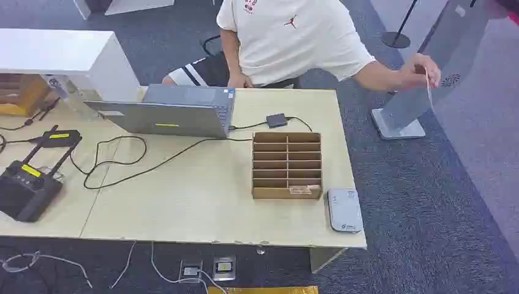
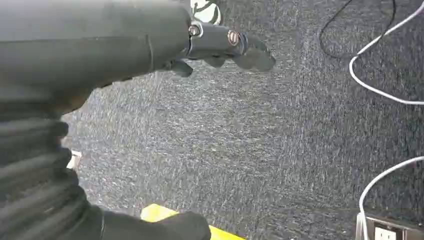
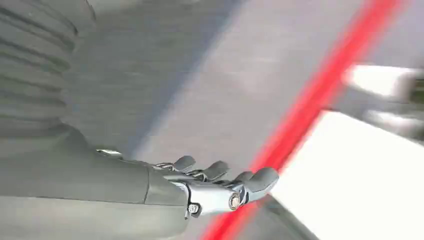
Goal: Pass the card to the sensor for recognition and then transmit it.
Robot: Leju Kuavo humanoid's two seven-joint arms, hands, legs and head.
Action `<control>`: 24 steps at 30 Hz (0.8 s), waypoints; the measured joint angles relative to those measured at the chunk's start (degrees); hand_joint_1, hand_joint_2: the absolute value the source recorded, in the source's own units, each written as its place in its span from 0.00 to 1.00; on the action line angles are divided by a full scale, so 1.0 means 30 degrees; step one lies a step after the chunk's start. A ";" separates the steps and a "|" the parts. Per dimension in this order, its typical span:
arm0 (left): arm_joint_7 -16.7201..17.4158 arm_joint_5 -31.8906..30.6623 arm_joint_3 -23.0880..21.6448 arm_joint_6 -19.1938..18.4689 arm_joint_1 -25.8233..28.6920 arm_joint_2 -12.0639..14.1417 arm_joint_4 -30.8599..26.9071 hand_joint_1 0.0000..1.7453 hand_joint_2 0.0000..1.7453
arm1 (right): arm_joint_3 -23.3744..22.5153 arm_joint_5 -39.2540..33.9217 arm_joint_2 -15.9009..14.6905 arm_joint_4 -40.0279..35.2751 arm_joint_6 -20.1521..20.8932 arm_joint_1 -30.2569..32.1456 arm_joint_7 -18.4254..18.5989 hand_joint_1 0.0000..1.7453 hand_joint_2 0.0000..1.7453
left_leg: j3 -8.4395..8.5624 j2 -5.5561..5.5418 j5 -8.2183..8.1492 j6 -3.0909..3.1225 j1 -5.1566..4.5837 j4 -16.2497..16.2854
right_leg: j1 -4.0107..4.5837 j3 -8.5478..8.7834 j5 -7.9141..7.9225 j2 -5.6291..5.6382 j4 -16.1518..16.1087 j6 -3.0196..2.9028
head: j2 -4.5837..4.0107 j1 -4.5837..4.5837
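Observation:
A brown cardboard organizer (image 1: 287, 165) with several slots stands on the table, and a card (image 1: 304, 189) lies in its nearest right slot. Just right of it, by the table's front edge, lies the flat white sensor (image 1: 344, 210). A person behind the table holds up another thin card (image 1: 428, 87) off the table's far right corner. My left hand (image 2: 220, 46) hangs over dark carpet with its fingers stretched out and nothing in them. My right hand (image 3: 220, 187) also hangs over the floor, fingers apart, holding nothing.
A grey laptop (image 1: 174, 111) sits at the table's back, with a black cable (image 1: 183, 150) and a small adapter (image 1: 276, 120) running toward the organizer. Black devices (image 1: 27, 184) lie at the left. A grey floor stand (image 1: 401, 113) is beside the table's far right.

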 joint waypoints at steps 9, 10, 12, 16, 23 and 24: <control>-0.0197 0.0116 0.0000 -0.0007 0.0000 -0.0138 0.0007 0.00 1.00 | 0.0816 0.2712 0.0445 -0.1123 -0.0729 -0.6884 -0.2777 0.00 1.00 | -0.0103 -0.0146 0.0061 0.0007 0.0022 0.0002 | 0.0033 -0.0040 0.0001 -0.0163 0.0008 0.0001 | 0.0000 -0.0007; -0.0196 0.0153 0.0000 -0.0007 -0.0002 -0.0160 0.0007 0.00 1.00 | 0.0926 0.2799 0.0598 -0.1181 -0.0729 -0.7217 -0.2909 0.00 1.00 | -0.0111 -0.0147 0.0061 0.0007 0.0020 0.0002 | 0.0032 -0.0036 0.0001 -0.0164 0.0009 0.0001 | 0.0000 0.0000; -0.0197 0.0175 0.0000 -0.0007 -0.0002 -0.0197 0.0007 0.00 1.00 | 0.1222 0.3089 0.0974 -0.1283 -0.0714 -0.7951 -0.3220 0.00 1.00 | -0.0120 -0.0148 0.0061 0.0007 0.0004 0.0001 | 0.0016 -0.0052 0.0001 -0.0164 0.0008 0.0001 | 0.0000 -0.0014; -0.0197 0.0269 0.0007 -0.0015 -0.0015 -0.0219 0.0007 0.00 1.00 | 0.2219 0.4745 0.2138 -0.1602 0.0198 -0.9672 -0.4131 0.00 1.00 | -0.0132 -0.0137 0.0064 0.0003 0.0004 0.0000 | 0.0017 -0.0056 0.0008 -0.0146 0.0020 -0.0001 | 0.0000 -0.0022; -0.0583 0.0247 0.0007 -0.0386 -0.0081 -0.0240 0.0007 0.00 1.00 | 0.6290 1.2822 0.5605 -0.2894 0.3139 -1.0931 -0.5582 0.00 1.00 | -0.0092 -0.0095 0.0098 -0.0041 0.0045 -0.0002 | 0.0054 -0.0066 0.0027 -0.0088 0.0055 -0.0022 | 0.0000 -0.0014; -0.0641 0.0218 0.0000 -0.0415 -0.0094 -0.0240 0.0007 0.00 1.00 | 0.7041 1.3805 0.6158 -0.3149 0.3044 -1.0899 -0.5589 0.00 1.00 | -0.0087 -0.0093 0.0100 -0.0044 0.0052 -0.0001 | 0.0061 -0.0070 0.0028 -0.0082 0.0060 -0.0025 | 0.0000 -0.0014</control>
